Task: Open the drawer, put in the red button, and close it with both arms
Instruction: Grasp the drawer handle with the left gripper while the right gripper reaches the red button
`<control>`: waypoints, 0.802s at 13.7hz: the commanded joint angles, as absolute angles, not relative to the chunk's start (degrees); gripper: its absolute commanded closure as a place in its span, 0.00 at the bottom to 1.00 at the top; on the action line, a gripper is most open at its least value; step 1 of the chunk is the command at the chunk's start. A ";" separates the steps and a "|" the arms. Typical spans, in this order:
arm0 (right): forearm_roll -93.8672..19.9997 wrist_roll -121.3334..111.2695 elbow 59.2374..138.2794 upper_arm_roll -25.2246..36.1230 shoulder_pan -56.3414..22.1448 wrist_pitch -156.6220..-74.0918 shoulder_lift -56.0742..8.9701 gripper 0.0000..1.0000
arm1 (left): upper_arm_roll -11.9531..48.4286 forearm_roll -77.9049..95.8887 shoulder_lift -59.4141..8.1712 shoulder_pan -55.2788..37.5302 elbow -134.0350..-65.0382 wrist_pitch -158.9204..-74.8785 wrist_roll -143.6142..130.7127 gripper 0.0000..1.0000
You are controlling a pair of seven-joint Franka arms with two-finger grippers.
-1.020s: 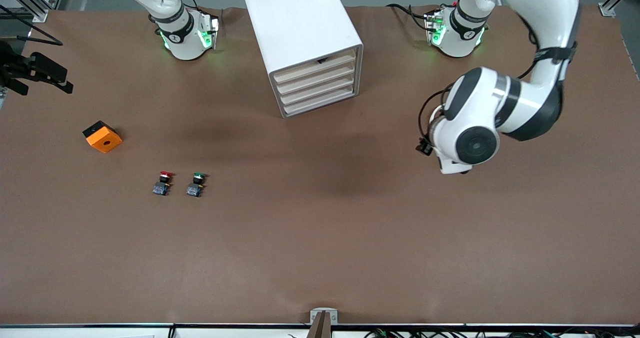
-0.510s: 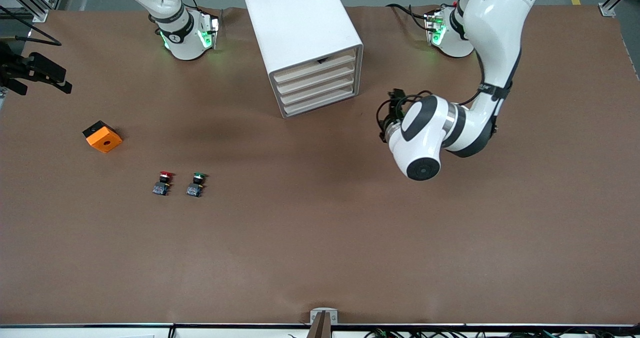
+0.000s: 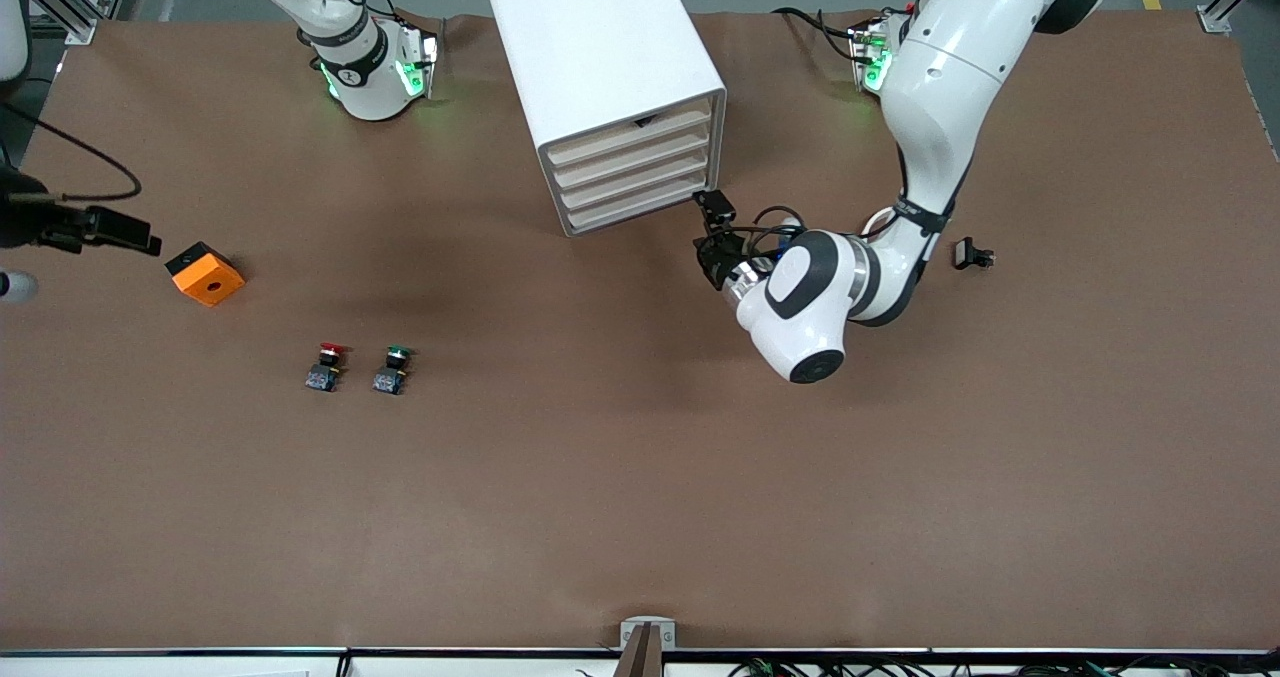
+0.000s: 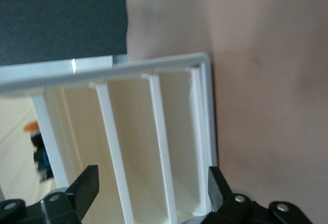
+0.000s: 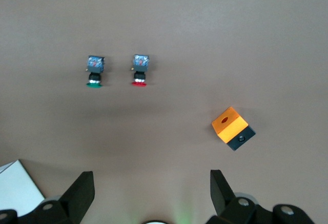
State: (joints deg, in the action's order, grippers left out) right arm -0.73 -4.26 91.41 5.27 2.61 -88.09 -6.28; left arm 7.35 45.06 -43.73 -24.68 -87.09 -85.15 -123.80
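- white cabinet (image 3: 605, 67) stands on the brown counter (image 3: 640, 497) between the two arm bases; its four cream-fronted drawers, including the task drawer (image 3: 640, 207), all sit flush and closed.
- left hand (image 3: 712, 227) is low, just in front of the lowest drawer at the corner of the cabinet toward the left arm's end of the counter. in the left wrist view its fingers (image 4: 84, 185) stand wide apart, framing the drawer fronts, with nothing between them.
- whether the left hand touches the drawer front cannot be told.
- right hand (image 3: 110, 232) hangs over the counter edge at the right arm's end, beside the orange block (image 3: 205, 273). in the right wrist view its fingers (image 5: 82, 190) are spread wide and empty.
- red button (image 3: 325, 367) lies on the counter, nearer the front camera than the orange block and well apart from the cabinet, red cap pointing toward the arm bases.
- green button (image 3: 392, 369) lies just beside the red button, on the side toward the left arm's end, apart from it and pointing the same way.
- a small black part (image 3: 970, 254) lies on the counter toward the left arm's end, near the left arm's elbow; what it is cannot be told.
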 commanded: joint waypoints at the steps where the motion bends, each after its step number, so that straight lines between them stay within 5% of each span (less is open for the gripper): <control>1: -0.62 -0.56 91.82 4.66 2.03 -93.22 -8.87 0.00 | 7.03 50.34 -44.65 -25.31 -85.78 -84.90 -128.13 0.19; 3: -0.62 4.91 95.26 4.57 0.62 -98.67 -9.23 0.00 | 7.03 50.63 -44.65 -28.20 -86.13 -84.47 -128.32 0.36; 5: -0.79 5.54 98.07 4.48 0.44 -104.39 -10.80 0.00 | 7.12 50.98 -44.91 -29.17 -86.48 -84.38 -128.41 0.36; 7: -3.24 5.54 102.37 4.57 1.05 -111.06 -13.09 0.00 | 7.12 50.98 -45.53 -30.67 -86.48 -84.29 -128.32 0.47; 11: -3.52 10.27 111.61 4.57 0.53 -125.57 -15.46 0.00 | 7.21 51.06 -46.93 -32.52 -86.57 -84.20 -128.67 0.47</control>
State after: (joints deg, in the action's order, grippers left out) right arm -2.85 7.33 107.67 4.85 0.91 -120.98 -15.73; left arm 7.44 49.91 -46.11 -31.56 -87.14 -84.90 -127.65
